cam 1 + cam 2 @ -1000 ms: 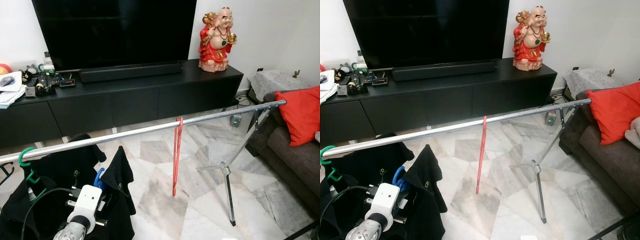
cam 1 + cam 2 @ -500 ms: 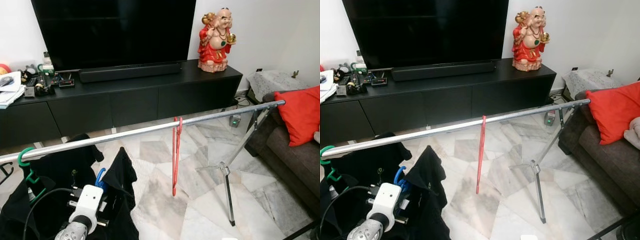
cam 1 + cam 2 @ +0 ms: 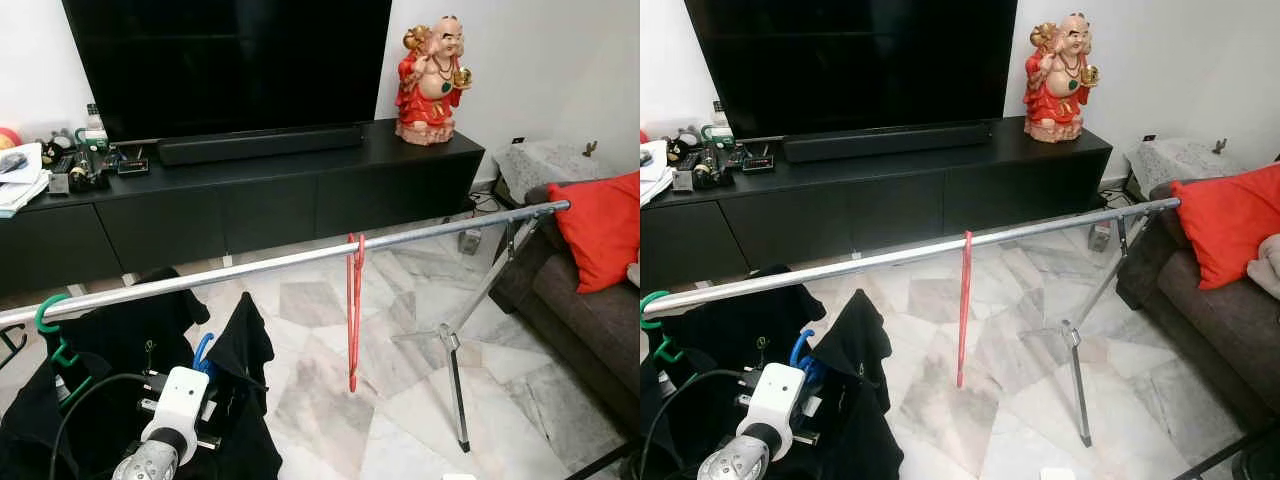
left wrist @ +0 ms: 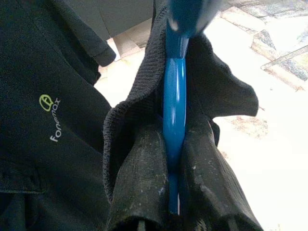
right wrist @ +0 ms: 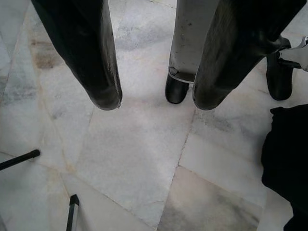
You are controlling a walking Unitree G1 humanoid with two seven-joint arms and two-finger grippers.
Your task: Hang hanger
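Gripping the blue hanger (image 4: 174, 103) draped with a black shirt (image 3: 245, 345), the left claw (image 4: 174, 192) sits below the rail (image 3: 300, 262); the right claw (image 5: 154, 103) hangs spread over marble floor (image 5: 139, 163).

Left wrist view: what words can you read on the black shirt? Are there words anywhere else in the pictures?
"Fonemax", or close to it; the middle letters are small and slanted: pale print under a little green round logo on the black shirt beside the blue hanger held in the left gripper.
Small green logos on the black clothes: too small to read.
Gadgets on the TV cabinet: any labels too small to read.
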